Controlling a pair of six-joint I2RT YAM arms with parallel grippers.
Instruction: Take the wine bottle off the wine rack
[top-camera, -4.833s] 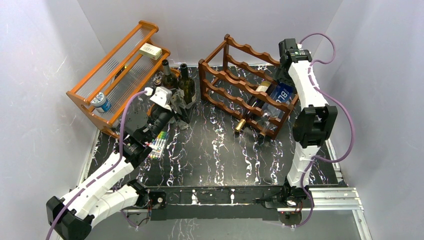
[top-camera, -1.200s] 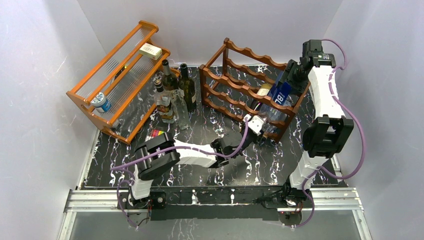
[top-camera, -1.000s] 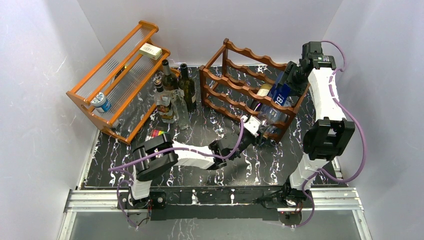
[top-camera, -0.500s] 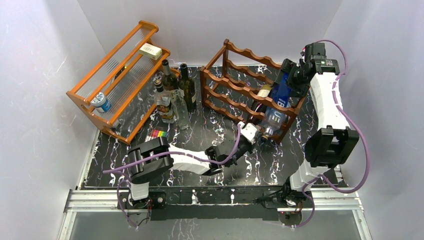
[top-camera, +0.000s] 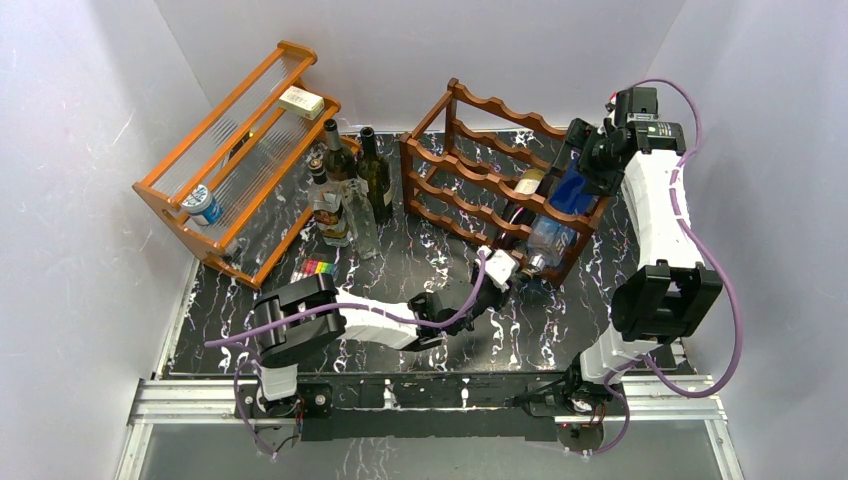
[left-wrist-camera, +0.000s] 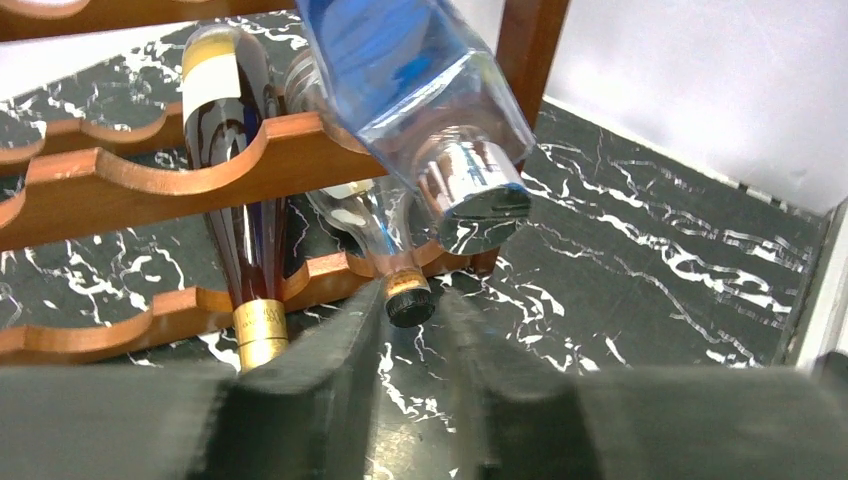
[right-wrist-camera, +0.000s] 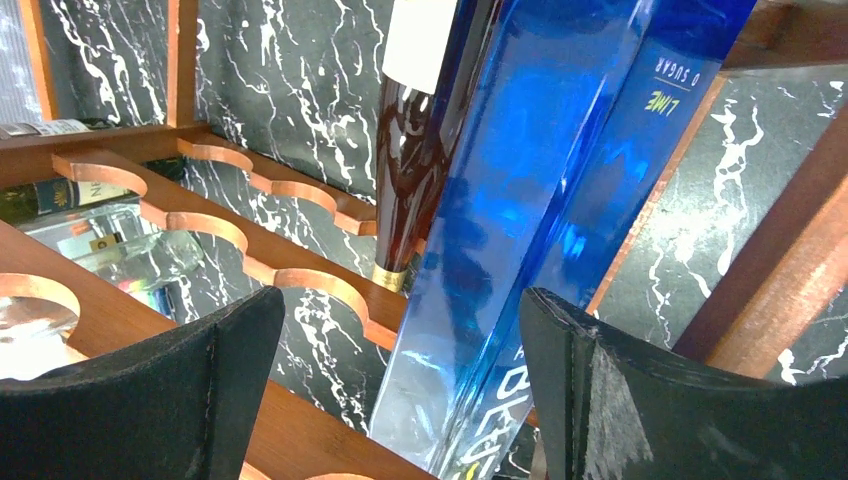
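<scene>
Bare desk (top-camera: 430, 255) lies open before the wine rack (top-camera: 505, 106). Its scalloped rails hem in the blue bottle (right-wrist-camera: 540, 200) and dark bottle (right-wrist-camera: 415, 170). The clear bottle (left-wrist-camera: 378, 240) juts from the lowest rail. Standing bottles (top-camera: 372, 180) crowd the rack's left.

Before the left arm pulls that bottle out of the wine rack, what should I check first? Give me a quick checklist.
1. Left gripper shut on the clear bottle at its black cap: not ok, it is still opening.
2. Right gripper open, not clamping the blue bottle: ok.
3. Silver cap of the blue bottle clear of the clear bottle's neck: not ok, it overhangs it closely.
4. Gold foil of the dark bottle clear of the left fingers: cannot tell.
</scene>
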